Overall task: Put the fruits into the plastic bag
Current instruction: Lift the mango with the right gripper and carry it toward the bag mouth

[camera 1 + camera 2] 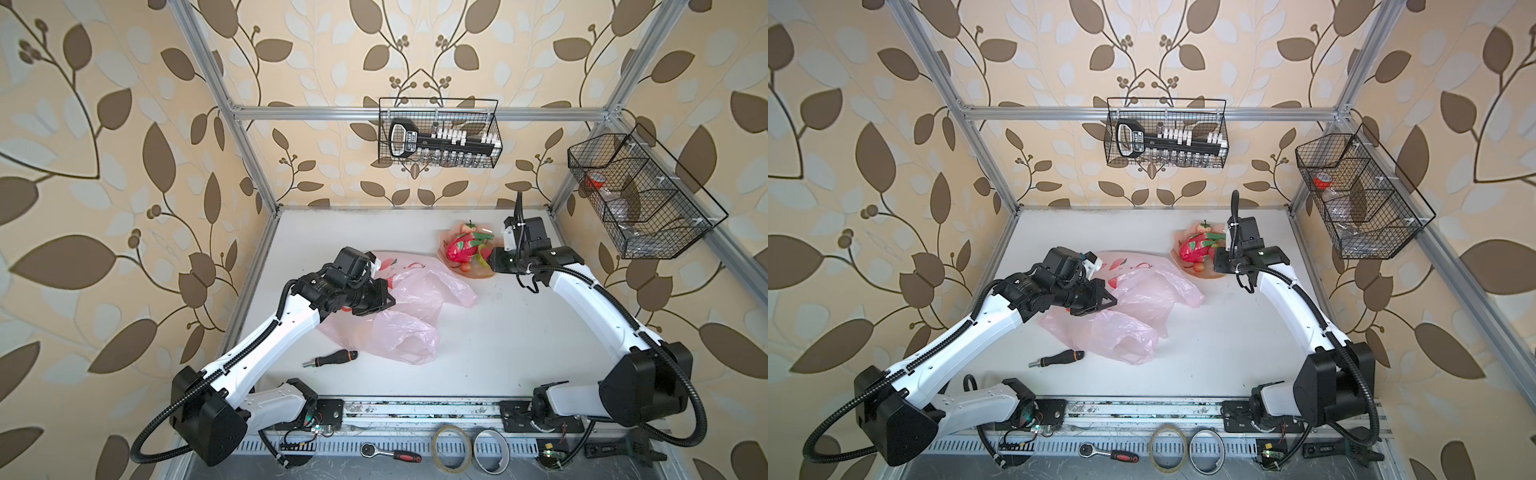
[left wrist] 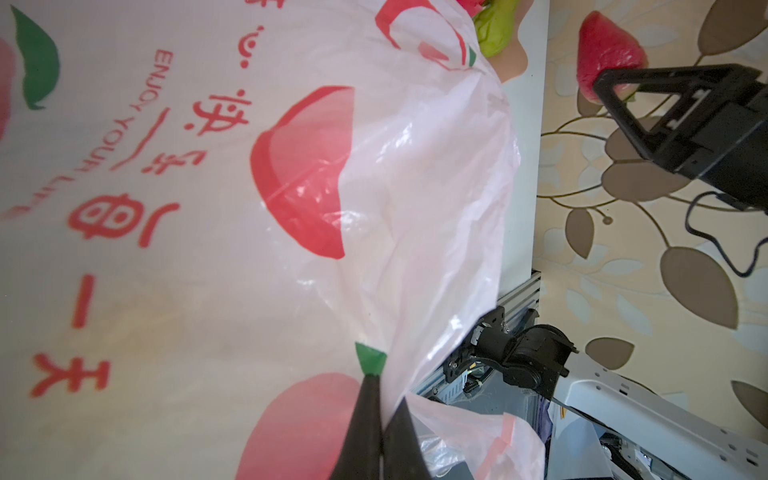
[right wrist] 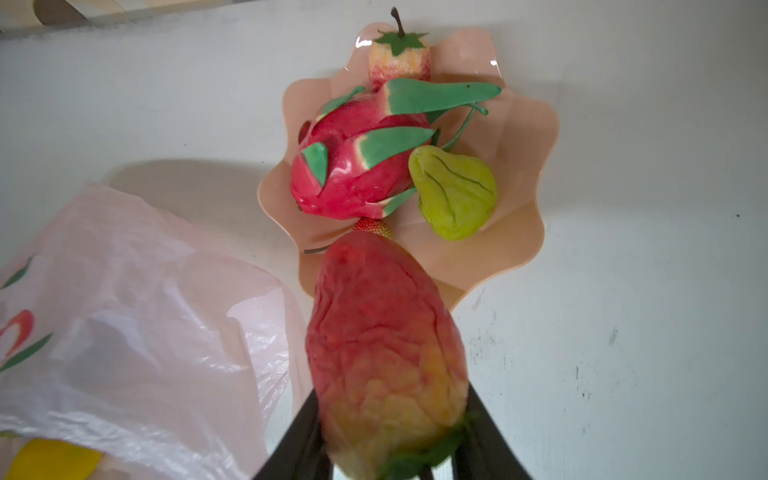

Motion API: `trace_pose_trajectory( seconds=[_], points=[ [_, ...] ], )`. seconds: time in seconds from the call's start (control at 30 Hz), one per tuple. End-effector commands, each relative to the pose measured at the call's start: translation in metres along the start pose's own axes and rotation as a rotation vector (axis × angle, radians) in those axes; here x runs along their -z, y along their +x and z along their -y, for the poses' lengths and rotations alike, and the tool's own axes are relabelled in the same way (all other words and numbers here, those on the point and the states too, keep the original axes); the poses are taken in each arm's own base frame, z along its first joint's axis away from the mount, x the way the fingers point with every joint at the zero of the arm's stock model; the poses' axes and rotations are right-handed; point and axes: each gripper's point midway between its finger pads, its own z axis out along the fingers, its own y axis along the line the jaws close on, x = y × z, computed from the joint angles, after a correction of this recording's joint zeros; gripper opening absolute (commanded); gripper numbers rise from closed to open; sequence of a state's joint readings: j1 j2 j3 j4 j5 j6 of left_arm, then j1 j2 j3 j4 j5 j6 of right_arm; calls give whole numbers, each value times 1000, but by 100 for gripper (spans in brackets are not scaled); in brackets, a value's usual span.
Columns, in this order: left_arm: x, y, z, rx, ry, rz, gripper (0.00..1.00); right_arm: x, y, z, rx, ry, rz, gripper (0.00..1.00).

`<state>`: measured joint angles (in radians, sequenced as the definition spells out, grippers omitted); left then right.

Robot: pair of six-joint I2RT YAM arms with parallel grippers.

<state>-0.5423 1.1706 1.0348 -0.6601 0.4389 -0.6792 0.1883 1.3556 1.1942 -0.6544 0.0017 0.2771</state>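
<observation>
One plastic bag (image 1: 415,307), crumpled on the white table (image 1: 519,332) at the centre of both top views, printed with red peaches and red lettering. One scalloped plate (image 3: 523,174) up and right of the bag there, just beside it; touching or not, cannot tell. Counted on the plate in the right wrist view: one dragon fruit (image 3: 353,166), one green pear (image 3: 457,193) against its lower right side, one pale strawberry (image 3: 399,62) at the plate's upper rim, one small strawberry (image 3: 372,226) below the dragon fruit. A third, the held strawberry (image 3: 386,353), gripped at its leafy end by the right gripper (image 3: 392,395), overlapping the plate's lower edge in that frame. Left gripper (image 2: 384,419) clenched on a fold of bag film. Elsewhere: back wire basket (image 1: 384,124) at upper centre, side wire basket (image 1: 665,232) at right, one screwdriver (image 1: 330,358) lower left of the bag, one ratchet wrench (image 1: 390,453), brown tape ring (image 1: 453,427) and grey tape ring (image 1: 506,451) along the bottom edge. Hidden or unclear: held strawberry partly covered by the right wrist in both top views; most of the small strawberry hidden behind the held strawberry in the right wrist view; a yellow shape (image 3: 54,457) in the lower left corner of the right wrist view, under bag film and cut by the frame edge, too little to name; basket contents hard to read through the mesh.
</observation>
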Motion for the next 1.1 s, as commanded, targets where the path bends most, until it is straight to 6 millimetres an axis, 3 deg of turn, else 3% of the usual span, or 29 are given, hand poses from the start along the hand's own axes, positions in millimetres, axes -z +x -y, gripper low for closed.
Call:
trace_pose_trajectory(
  seconds=[0.0,0.33,0.47,0.73,1.07],
  points=[
    [4,-3,10,-24,38,7,0,21,-14,-13,-15,-63,57,28],
    [3,-2,9,-27,34,1,0,63,-31,-63,-141,-433,127,28],
    [3,-2,9,-27,33,0,0,71,-30,-72,-176,-513,131,28],
    [3,-1,8,-26,31,0,0,79,0,-77,-250,-607,83,28],
    [1,-3,8,-21,30,-1,0,90,67,-83,-367,-710,-1,27]
  ],
)
